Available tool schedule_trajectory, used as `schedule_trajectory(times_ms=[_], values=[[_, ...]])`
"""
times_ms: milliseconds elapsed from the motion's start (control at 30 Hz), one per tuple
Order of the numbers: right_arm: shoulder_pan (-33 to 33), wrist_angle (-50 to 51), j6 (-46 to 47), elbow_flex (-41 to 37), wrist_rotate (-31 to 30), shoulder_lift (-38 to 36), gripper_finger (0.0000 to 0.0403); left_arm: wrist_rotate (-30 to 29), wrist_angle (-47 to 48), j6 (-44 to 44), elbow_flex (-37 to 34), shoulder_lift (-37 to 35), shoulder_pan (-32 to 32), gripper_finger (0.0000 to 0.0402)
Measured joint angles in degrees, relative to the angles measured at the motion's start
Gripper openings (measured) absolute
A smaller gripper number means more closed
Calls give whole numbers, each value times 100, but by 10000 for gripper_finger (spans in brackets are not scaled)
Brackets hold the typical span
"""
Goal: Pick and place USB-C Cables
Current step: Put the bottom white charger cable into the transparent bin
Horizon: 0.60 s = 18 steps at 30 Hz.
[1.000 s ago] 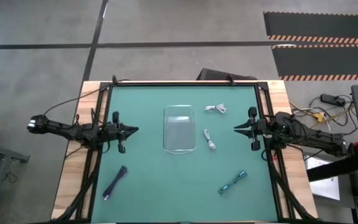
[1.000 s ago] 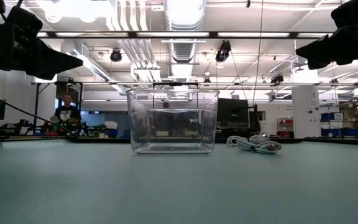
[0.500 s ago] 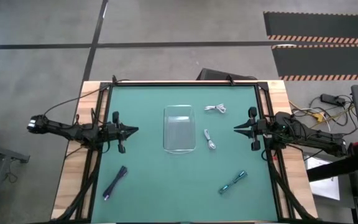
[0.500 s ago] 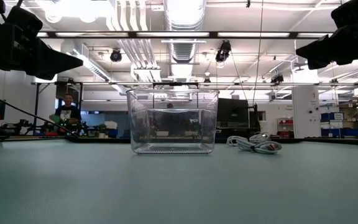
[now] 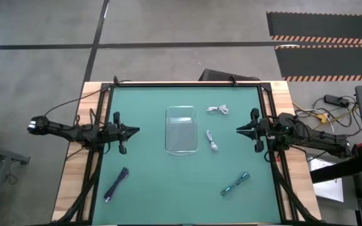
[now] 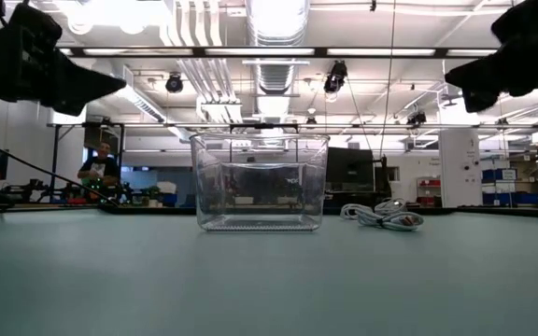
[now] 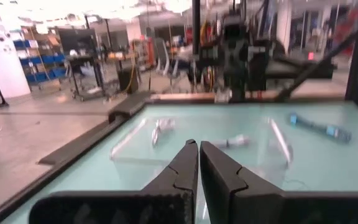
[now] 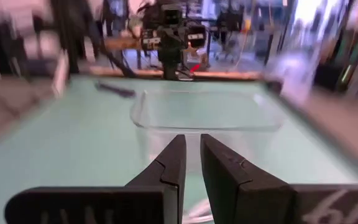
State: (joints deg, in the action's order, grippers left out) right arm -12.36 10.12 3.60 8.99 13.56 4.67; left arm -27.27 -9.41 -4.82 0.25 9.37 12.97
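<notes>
Four cable bundles lie flat on the green mat in the high view. One white-silver cable [image 5: 217, 109] is just right of the clear tray [image 5: 181, 130], and the other white-silver cable [image 5: 212, 140] lies just right of it. The dark purple cable [image 5: 116, 184] is near the left edge, the teal cable [image 5: 235, 183] near the right. My left gripper [image 5: 137, 130] [image 7: 198, 144] hovers shut left of the tray, pointing at it. My right gripper [image 5: 239, 129] [image 8: 192, 138] hovers shut right of it, above the table. In the low view one white-silver cable [image 6: 386, 217] shows beside the tray [image 6: 260, 182].
The tray stands upright in the middle of the mat, between the two grippers. Black frame rails [image 5: 99, 150] run along the mat's left and right sides. Open mat lies along the near edge between the purple and teal cables. A person [image 6: 101, 166] sits far behind the table.
In the low view both grippers have moved a little. The cables and the tray have stayed where they were.
</notes>
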Motion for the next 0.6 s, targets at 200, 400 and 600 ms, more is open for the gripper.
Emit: schedule_trajectory(times_ms=[200, 400, 600], values=[[-2, -76, 1591, 0, -536, 0, 38, 0, -791, -4, 0, 0, 0, 2], [-4, -156, 1586, 0, -806, -2, 38, 0, -1451, -7, 0, 0, 0, 2], [-4, -202, 1579, 0, -813, 0, 38, 0, -1785, -7, -2, -2, 0, 2]])
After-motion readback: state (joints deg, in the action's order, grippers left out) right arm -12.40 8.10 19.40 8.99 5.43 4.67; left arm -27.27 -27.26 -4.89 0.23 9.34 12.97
